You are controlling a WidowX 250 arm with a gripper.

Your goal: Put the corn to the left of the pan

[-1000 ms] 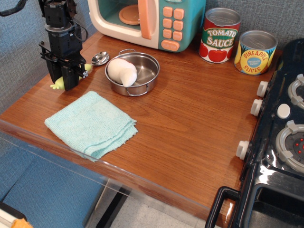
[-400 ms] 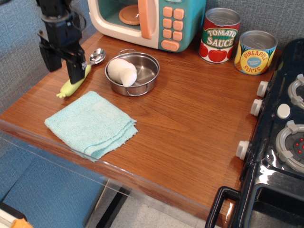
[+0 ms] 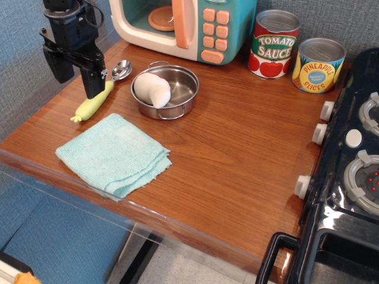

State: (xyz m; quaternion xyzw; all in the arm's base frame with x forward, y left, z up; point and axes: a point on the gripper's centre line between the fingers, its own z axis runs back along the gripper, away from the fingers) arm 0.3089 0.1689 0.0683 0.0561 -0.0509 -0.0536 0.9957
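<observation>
The corn (image 3: pixel 95 105), a toy spoon with a shiny metal bowl and a pale yellow-green handle, lies flat on the wooden table just left of the pan. Its bowl points to the back right, its nubbed end to the front left. The pan (image 3: pixel 172 92) is a small round steel pot with loop handles and holds a white rounded object (image 3: pixel 152 89). My black gripper (image 3: pixel 77 77) hangs above the corn's upper handle with its fingers apart and empty. It hides part of the handle.
A folded light-blue cloth (image 3: pixel 113 154) lies in front of the corn. A toy microwave (image 3: pixel 183 26) stands at the back. Tomato sauce (image 3: pixel 273 44) and pineapple (image 3: pixel 319 65) cans stand at the back right. A black toy stove (image 3: pixel 349 177) fills the right side.
My gripper has let go of the corn, opened and risen up. The corn now lies on the table left of the pan.
</observation>
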